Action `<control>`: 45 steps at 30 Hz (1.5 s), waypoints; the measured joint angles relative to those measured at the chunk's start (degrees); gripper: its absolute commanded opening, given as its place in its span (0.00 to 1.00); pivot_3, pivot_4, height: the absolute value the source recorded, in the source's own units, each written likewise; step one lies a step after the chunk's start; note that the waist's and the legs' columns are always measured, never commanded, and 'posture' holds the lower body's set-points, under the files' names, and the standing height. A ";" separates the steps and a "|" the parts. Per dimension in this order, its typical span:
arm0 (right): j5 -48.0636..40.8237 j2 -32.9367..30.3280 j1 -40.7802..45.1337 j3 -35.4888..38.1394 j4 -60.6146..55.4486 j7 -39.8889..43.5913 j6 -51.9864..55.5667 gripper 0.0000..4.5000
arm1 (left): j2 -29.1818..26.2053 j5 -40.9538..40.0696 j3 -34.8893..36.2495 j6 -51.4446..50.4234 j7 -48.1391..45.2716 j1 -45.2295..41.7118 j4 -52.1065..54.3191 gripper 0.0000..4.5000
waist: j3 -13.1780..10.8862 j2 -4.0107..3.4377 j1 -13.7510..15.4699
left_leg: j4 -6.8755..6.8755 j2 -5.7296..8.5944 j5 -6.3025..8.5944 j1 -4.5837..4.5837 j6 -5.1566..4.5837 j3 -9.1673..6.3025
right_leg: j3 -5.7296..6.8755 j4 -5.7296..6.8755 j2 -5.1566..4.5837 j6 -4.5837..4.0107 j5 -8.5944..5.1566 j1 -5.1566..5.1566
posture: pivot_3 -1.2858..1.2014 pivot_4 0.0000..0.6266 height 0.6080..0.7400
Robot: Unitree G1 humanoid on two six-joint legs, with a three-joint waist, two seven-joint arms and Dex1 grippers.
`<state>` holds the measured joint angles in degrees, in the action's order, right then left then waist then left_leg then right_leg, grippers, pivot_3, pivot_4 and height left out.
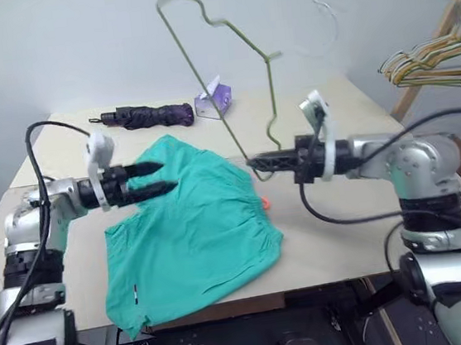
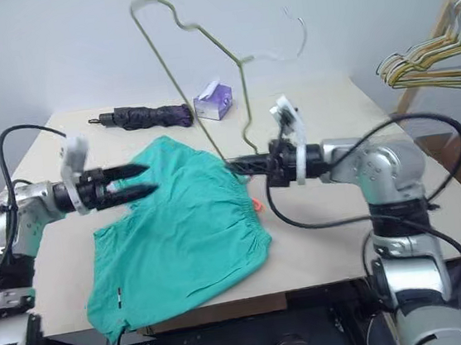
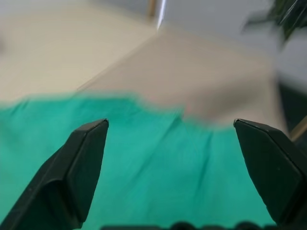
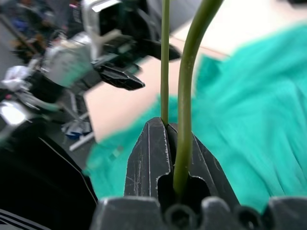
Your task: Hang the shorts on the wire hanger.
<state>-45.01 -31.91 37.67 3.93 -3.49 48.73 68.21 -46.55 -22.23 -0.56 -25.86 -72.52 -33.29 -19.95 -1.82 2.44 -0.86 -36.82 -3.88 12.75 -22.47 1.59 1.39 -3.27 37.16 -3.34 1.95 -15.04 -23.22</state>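
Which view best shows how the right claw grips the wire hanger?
The right wrist view: the right claw is shut on the wire hanger, wire pinched between its fingers. The eye views show the whole hanger raised above the shorts, its corner in the claw.

Left gripper (image 1: 164, 177) reaches inward with fingers spread wide (nothing between them) — right gripper (image 1: 254, 164) points left, clamped tight.

Plain teal-green shorts (image 1: 192, 235), an orange tag (image 1: 265, 204) bright at their edge, lie across a pale beige table (image 1: 338, 235). An olive-grey wire hanger (image 1: 227, 73) stands against a grey-white wall (image 1: 49, 43), pinched between black fingers (image 4: 153, 158). Behind sit a black-and-dark-purple folded umbrella (image 1: 145, 116), a purple-and-white tissue pack (image 1: 212, 100), and yellow, green and white hangers (image 1: 434, 58) on a light wooden rack (image 1: 419, 76).
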 measured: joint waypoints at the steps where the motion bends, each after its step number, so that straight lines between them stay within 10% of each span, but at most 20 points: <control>1: 1.00 -1.93 -2.55 -0.89 -0.29 0.25 -0.14 0.00 | -0.48 2.05 -0.96 1.65 0.01 1.36 -0.10 0.99 | -0.02 -0.02 0.20 | -0.04 0.00 0.00 -0.13 0.00 0.01 | 0.02 0.01 -0.02 0.00 0.00 -0.09 | 0.53 0.00 1.00; 14: 1.23 -23.00 -5.83 -15.59 15.47 19.35 12.22 0.00 | -0.20 6.41 -5.20 4.83 -1.11 5.47 10.56 0.99 | -0.08 -0.11 -0.44 | -0.18 -0.01 0.01 -0.07 -0.04 0.02 | -0.04 0.04 0.02 0.02 0.04 -0.07 | 0.53 0.00 1.00; 45: 13.58 -22.39 -1.91 -29.90 24.39 37.70 1.75 0.00 | 0.40 4.39 -3.92 5.65 -0.86 3.96 12.41 0.99 | -0.08 -0.13 0.10 | -0.21 0.00 0.02 0.07 -0.04 0.03 | -0.05 0.08 0.03 0.04 0.03 0.06 | 0.55 0.00 1.00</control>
<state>-31.43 -54.30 35.76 -25.96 20.90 86.43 69.95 -46.15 -17.84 -4.48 -20.20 -73.38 -29.34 -7.54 -1.90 2.31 -0.76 -37.03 -3.88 12.77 -22.40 1.54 1.42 -3.32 37.23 -3.31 2.00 -15.01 -23.17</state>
